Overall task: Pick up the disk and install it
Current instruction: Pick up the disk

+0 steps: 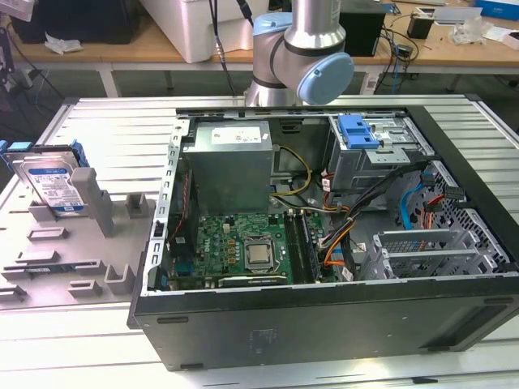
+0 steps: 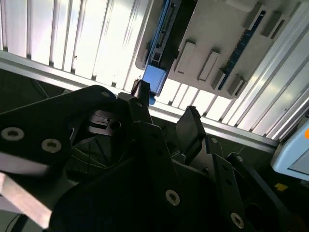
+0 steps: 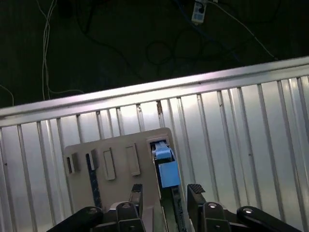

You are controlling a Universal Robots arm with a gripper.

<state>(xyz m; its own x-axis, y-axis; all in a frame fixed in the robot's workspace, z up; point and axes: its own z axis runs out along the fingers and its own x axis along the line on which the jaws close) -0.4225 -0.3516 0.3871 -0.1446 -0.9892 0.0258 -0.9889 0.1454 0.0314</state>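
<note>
Currently the gripper (image 3: 166,193) hangs released and empty in the first wrist view, its 2 fingers spread. Under the gap and clear of it, the disk (image 3: 165,173) stands on edge in the grey fixture plate (image 3: 116,145), its thin top edge crosswise to the closing line and 1 flat face toward each finger. It sits at the exterior view's left, beside the open computer case (image 1: 324,324).

A robotics lab: an opened black metal computer tower (image 1: 324,324) lies on a ribbed aluminium worktable (image 1: 105,113), beside a silver-and-blue robot arm (image 1: 312,49), with cable-strewn wooden benches (image 1: 462,55) behind.
</note>
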